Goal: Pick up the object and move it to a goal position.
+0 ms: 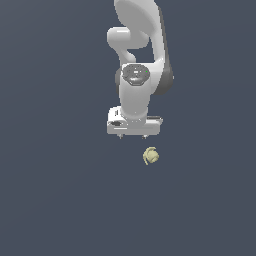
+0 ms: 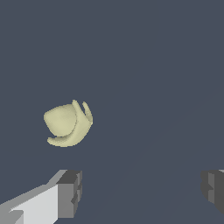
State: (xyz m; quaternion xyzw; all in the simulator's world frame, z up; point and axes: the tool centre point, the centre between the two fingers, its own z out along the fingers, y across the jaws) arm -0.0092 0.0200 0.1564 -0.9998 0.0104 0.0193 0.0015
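1. Exterior view. Arm (image 1: pixel 137 55) in white enters from the upper edge and points its wrist straight down over a plain dark blue-grey counter (image 1: pixel 55 200).
   - Its gripper (image 1: pixel 133 136) sits at the lower end of the white hand block; only two short dark finger tips show beneath the block, one towards the exterior view's left and one towards the exterior view's right, set well apart.
   - The object (image 1: pixel 150 156), a small pale yellow-green lump with a curled edge, lies on the counter just below the hand block and slightly to the exterior view's right of its middle.
   - The lump is apart from the hand; nothing touches it.
   - It is much smaller than the hand block.

2. Wrist view. The camera looks down past the fingers onto the same dark surface.
   - One of the fingers (image 2: pixel 65 192) shows as a pale bar ending in a dark grey pad; the other appears only as a dark pad at the opposite edge of the picture.
   - A broad stretch of bare surface lies between the two pads, so the gripper (image 2: pixel 142 190) is spread wide and grips nothing.
   - The object (image 2: pixel 65 124) rests on the surface beyond the pads, nearer the pale-barred finger than the other, not between them and not touching either.
   - Its shape reads as a rounded body with a thin lip curling round one side and two small points standing up.
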